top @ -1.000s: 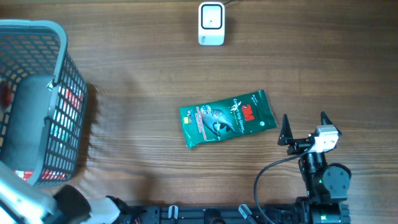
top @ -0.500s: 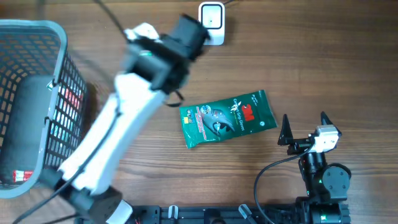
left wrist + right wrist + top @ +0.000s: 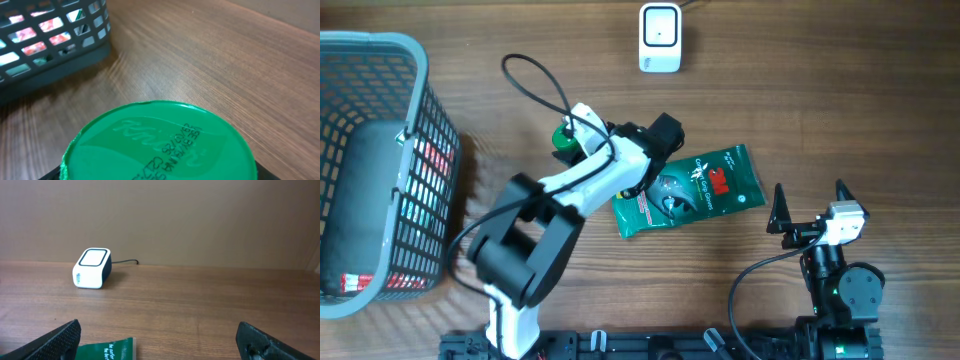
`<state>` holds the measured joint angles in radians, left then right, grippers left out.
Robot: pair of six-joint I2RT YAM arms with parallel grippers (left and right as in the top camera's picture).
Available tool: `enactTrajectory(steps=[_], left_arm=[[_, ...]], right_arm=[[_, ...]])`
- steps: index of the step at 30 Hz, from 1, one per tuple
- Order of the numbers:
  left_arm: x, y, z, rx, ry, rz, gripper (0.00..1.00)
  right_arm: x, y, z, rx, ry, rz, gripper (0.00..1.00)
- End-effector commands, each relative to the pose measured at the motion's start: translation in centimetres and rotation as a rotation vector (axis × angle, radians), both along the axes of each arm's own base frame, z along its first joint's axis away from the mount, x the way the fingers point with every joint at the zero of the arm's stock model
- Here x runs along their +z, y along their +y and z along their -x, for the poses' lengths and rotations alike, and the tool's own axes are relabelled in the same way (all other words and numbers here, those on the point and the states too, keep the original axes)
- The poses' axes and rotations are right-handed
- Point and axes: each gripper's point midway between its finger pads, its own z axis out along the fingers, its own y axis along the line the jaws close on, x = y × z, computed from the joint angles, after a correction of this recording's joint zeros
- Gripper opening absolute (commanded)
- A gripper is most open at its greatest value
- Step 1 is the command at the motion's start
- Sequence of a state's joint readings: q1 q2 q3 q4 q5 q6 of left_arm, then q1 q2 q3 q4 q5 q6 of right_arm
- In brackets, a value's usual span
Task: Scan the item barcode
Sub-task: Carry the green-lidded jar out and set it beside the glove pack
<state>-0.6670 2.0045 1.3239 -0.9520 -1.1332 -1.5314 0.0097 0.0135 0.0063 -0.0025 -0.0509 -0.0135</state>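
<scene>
LABELS: green-lidded item (image 3: 160,142) is showing raised Knorr script and an upside-down stamped code; green packet (image 3: 685,190) is showing a 3M logo | POSE: left gripper (image 3: 565,138) is clasping the green-lidded item over the wooden table (image 3: 820,90), between basket (image 3: 380,150) and packet, short of the white scanner (image 3: 659,38); right gripper (image 3: 809,200) is sitting with fingers spread wide | SHAPES: lid round, glossy plastic; basket grey lattice

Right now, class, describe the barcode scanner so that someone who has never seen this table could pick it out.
Start at the wooden table and go to its far edge, beyond the green 3M packet lying mid-table. There stands the scanner, alone. It is the only small white box, with a dark-rimmed window and a thin cable trailing from it.
</scene>
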Motion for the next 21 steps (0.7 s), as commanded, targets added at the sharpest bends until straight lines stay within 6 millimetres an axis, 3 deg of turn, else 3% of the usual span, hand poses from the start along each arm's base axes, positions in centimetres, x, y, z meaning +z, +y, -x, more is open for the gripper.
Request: enactTrajectory(steps=[1, 3, 7, 9, 10, 13, 17, 19, 21], left_arm=[[-1.0, 0.3, -1.1, -0.035, -0.030, -0.193, 0.43], [-2.9, 0.0, -1.5, -0.065, 0.030, -0.254, 0.44], [-3.2, 0.1, -1.5, -0.070, 0.034, -0.281, 0.55], [-3.1, -0.3, -1.1, -0.087, 0.052, -0.300, 0.79], [-2.7, -0.5, -1.0, -0.098, 0.050, -0.318, 1.00], [0.3, -2.9, -0.3, -0.185, -0.007, -0.454, 1.00], [3.5, -4.8, 0.7, -0.234, -0.061, -0.427, 1.00], [6.9, -4.2, 1.1, -0.220, -0.111, -0.384, 1.00], [12.3, -2.2, 2.1, -0.181, -0.181, -0.319, 1.00]], right_arm=[[0.2, -0.1, 0.0, -0.008, -0.009, 0.011, 1.00], [0.2, -0.1, 0.0, -0.008, -0.009, 0.012, 1.00], [0.2, -0.1, 0.0, -0.008, -0.009, 0.011, 1.00], [0.2, -0.1, 0.0, -0.008, -0.009, 0.012, 1.00], [0.2, -0.1, 0.0, -0.008, -0.009, 0.011, 1.00], [0.2, -0.1, 0.0, -0.008, -0.009, 0.012, 1.00], [0.2, -0.1, 0.0, -0.008, -0.009, 0.011, 1.00], [0.2, -0.1, 0.0, -0.008, -0.009, 0.012, 1.00], [0.2, -0.1, 0.0, -0.008, -0.009, 0.011, 1.00]])
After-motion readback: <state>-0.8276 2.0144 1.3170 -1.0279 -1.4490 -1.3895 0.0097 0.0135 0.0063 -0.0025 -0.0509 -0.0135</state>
